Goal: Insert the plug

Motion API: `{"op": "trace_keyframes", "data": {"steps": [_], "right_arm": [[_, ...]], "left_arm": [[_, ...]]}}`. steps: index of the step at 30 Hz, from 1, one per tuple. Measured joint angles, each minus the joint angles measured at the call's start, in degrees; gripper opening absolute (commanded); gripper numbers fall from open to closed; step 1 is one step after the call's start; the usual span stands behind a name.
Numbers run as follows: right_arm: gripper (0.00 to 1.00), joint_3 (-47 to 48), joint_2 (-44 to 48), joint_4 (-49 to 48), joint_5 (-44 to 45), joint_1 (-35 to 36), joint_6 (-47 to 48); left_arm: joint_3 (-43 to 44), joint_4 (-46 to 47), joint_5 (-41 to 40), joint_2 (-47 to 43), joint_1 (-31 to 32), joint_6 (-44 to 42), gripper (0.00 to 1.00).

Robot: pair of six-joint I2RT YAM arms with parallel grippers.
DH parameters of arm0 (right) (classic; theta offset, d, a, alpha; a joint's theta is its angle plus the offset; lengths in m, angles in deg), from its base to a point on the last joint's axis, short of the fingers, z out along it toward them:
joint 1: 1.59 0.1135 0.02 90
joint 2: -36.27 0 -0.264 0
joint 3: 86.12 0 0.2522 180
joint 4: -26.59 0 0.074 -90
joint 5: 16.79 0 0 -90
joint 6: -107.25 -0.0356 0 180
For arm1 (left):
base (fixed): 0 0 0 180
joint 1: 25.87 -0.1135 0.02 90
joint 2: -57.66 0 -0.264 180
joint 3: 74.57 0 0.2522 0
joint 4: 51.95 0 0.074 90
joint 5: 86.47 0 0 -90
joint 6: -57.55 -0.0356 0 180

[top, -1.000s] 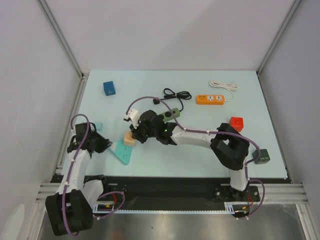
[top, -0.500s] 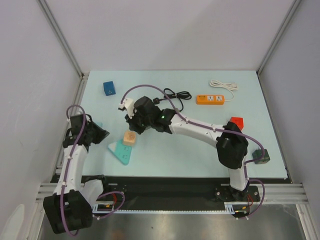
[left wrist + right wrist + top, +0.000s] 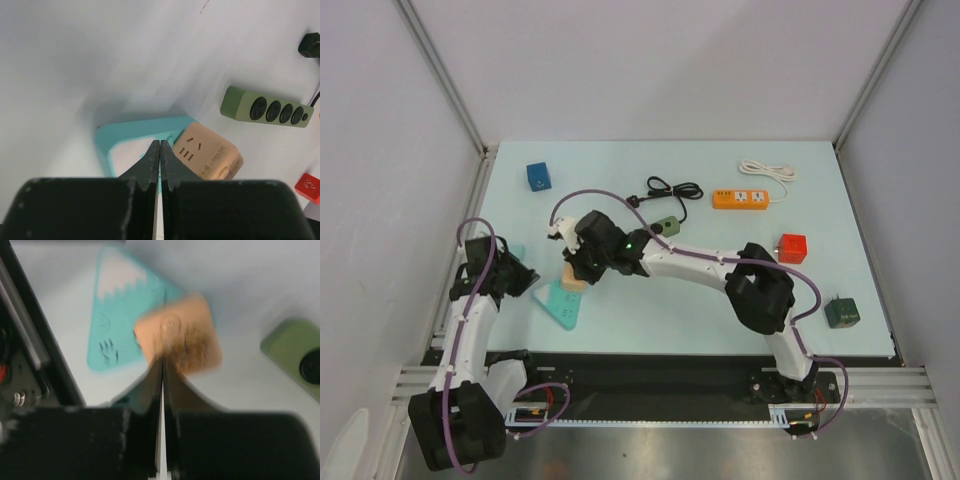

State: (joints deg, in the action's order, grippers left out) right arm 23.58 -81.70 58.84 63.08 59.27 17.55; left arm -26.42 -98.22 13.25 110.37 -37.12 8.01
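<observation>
The black plug [image 3: 632, 201] on its coiled black cable [image 3: 670, 188] lies at mid-table beside the green power strip [image 3: 665, 226]. The strip also shows in the left wrist view [image 3: 267, 107], as does the plug [image 3: 310, 45]. My left gripper [image 3: 525, 279] is shut and empty, its tips [image 3: 160, 143] just above a teal triangular block [image 3: 130, 130]. My right gripper [image 3: 579, 268] is shut and empty, its tips [image 3: 162, 362] over a tan cube socket [image 3: 180, 337]. The right wrist view is blurred.
An orange power strip [image 3: 740, 199] with a white cable [image 3: 768, 170] lies at the back right. A blue cube [image 3: 538, 177], a red cube [image 3: 792, 247] and a dark green cube [image 3: 842, 312] sit around the table. The tan cube [image 3: 575, 281] touches the teal block [image 3: 560, 304].
My right arm moved toward the far side and then came back toward the near side, ending over the tan cube. My left arm shifted slightly out and back.
</observation>
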Motion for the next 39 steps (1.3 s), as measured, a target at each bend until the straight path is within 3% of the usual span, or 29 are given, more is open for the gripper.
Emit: {"op": "trace_keyframes", "data": {"steps": [9, 14, 17, 18, 19, 20, 21, 23, 24, 28, 30, 34, 36, 39], "right_arm": [[0.0, 0.74, -1.36, -0.81, 0.7, 0.52, -0.87], [0.01, 2.08, -0.33, 3.89, 2.97, 0.13, -0.76], [0.13, 2.14, 2.56, 6.23, 5.33, -0.61, -2.19], [0.27, 2.1, 4.2, 7.28, 6.71, -1.25, -3.23], [0.33, 1.68, 6.23, 7.82, 7.91, -2.1, -4.44], [0.38, 0.42, 9.03, 7.63, 9.49, -3.3, -5.64], [0.52, -1.44, 12.35, 7.87, 11.37, -4.85, -7.15], [0.65, -5.25, 18.78, 8.28, 14.58, -7.78, -9.57], [0.71, -7.19, 22.38, 8.74, 16.46, -11.45, -11.3], [0.79, -13.84, 33.2, 12.37, 23.41, -23.89, -16.7], [0.9, -16.55, 36.41, 15.26, 25.86, -30.45, -18.67], [0.93, -22.01, 38.95, 20.2, 27.36, -41.64, -20.74], [1.0, -25.0, 39.19, 21.7, 27.23, -46.34, -21.27], [1.0, -29.49, 38.97, 23.39, 26.6, -52.48, -21.22]], "left_arm": [[-0.68, 0.09, -0.52, 0.0, -0.02, 0.02, 0.03], [-0.48, 0.33, -0.48, 0.31, -0.02, -0.33, 0.12], [2.23, -0.24, 0.13, 1.92, 0.0, -2.29, 0.3], [3.74, -0.22, 0.7, 2.4, 0.0, -3.26, 0.37], [5.33, -0.15, 1.25, 2.49, 0.02, -4.13, 0.52], [6.93, 0.0, 1.53, 2.36, 0.09, -5.01, 0.57], [8.52, 0.17, 1.81, 2.05, 0.13, -5.51, 0.67], [10.69, 0.66, 2.78, 1.11, 0.28, -6.43, 0.8], [11.28, 1.16, 2.93, 0.42, 0.81, -6.88, 0.97], [12.61, 1.44, 0.68, -0.31, 8.33, -9.75, 1.0], [13.44, 1.33, -0.26, 0.35, 13.46, -11.17, 1.0], [16.04, 0.13, -2.82, 1.7, 21.42, -14.49, 1.0], [17.51, -0.33, -4.7, 1.75, 24.83, -16.61, 1.0], [18.88, 0.24, -3.45, 1.05, 28.13, -19.71, 1.0]]}}
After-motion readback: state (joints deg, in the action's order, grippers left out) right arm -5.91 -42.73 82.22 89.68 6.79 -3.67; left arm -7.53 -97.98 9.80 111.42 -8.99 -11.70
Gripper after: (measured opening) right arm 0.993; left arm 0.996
